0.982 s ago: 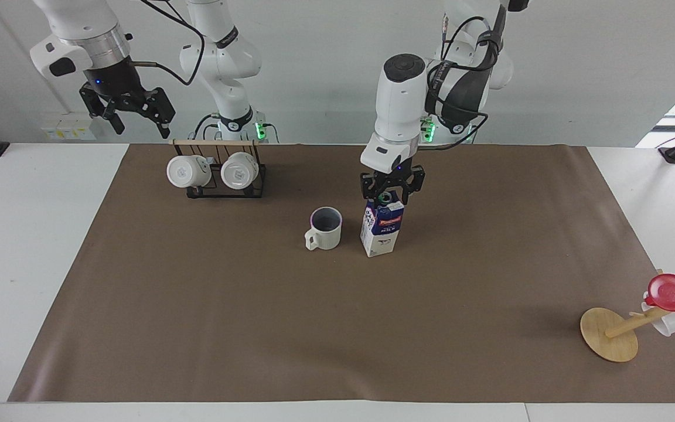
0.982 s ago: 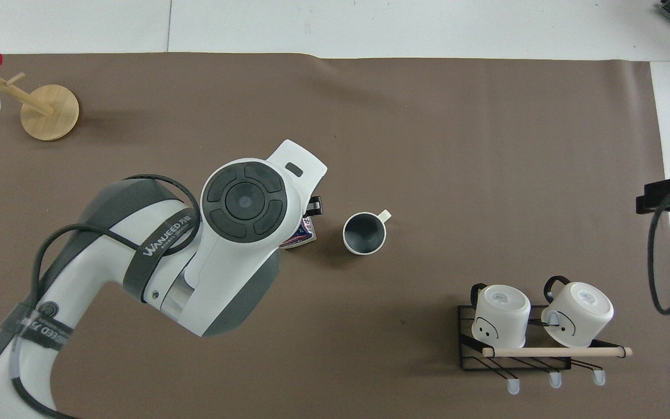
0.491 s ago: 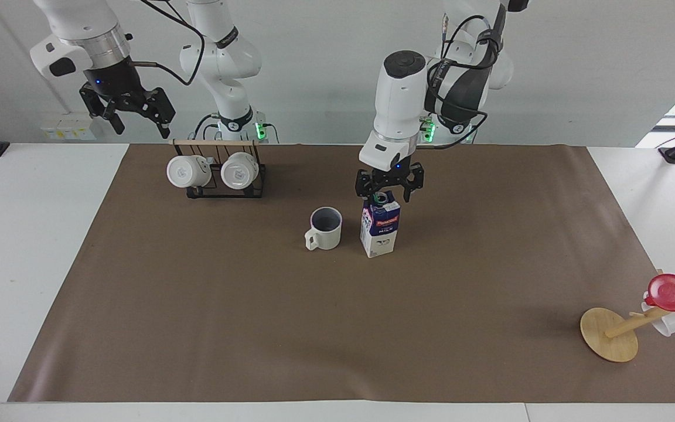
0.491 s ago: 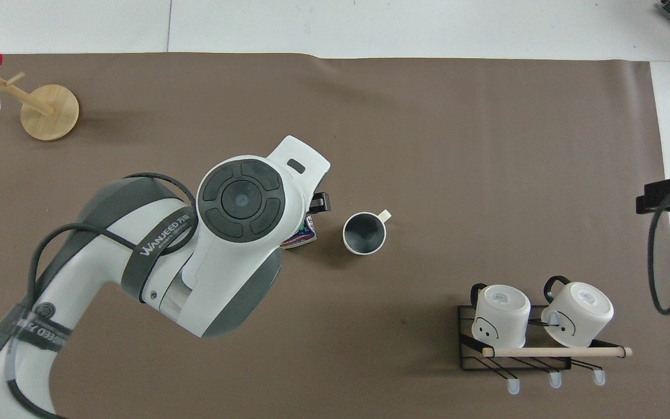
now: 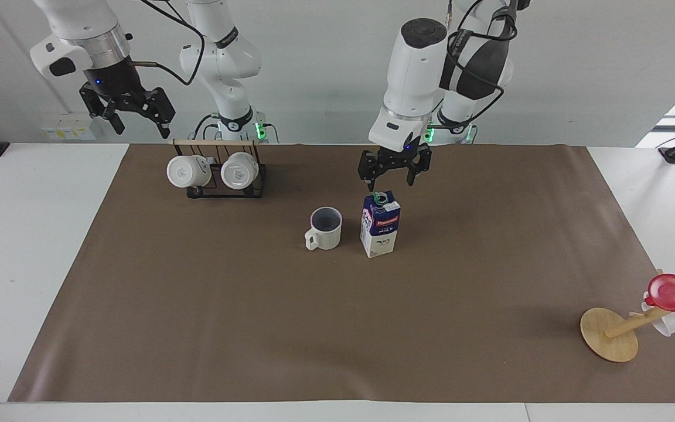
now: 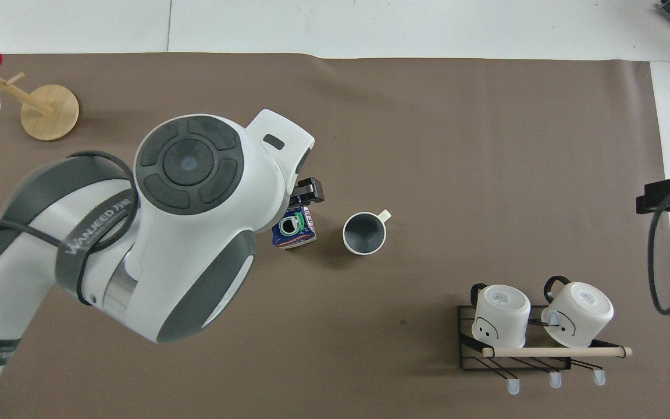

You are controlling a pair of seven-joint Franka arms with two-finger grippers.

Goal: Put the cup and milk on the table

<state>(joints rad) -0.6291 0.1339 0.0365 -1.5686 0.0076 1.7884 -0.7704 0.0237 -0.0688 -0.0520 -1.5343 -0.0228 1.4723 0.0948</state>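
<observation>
1. Blue-and-white milk carton [image 5: 379,224] stands upright mid-bench [image 5: 50,234] on the brown mat [image 5: 197,322], long axis vertical, green cap up.
2. Cup [image 5: 325,228] sits just beside it toward the right arm's end, mouth up, handle pointing away from the robots.
3. Left hand [image 5: 394,177] was clamped on the carton top a second ago; now it's let go, fingers spread, lifted clear above it.
4. Right hand [image 5: 129,116] waits open, up over the bench's right-arm side by the mug rack [image 5: 226,176].
</observation>
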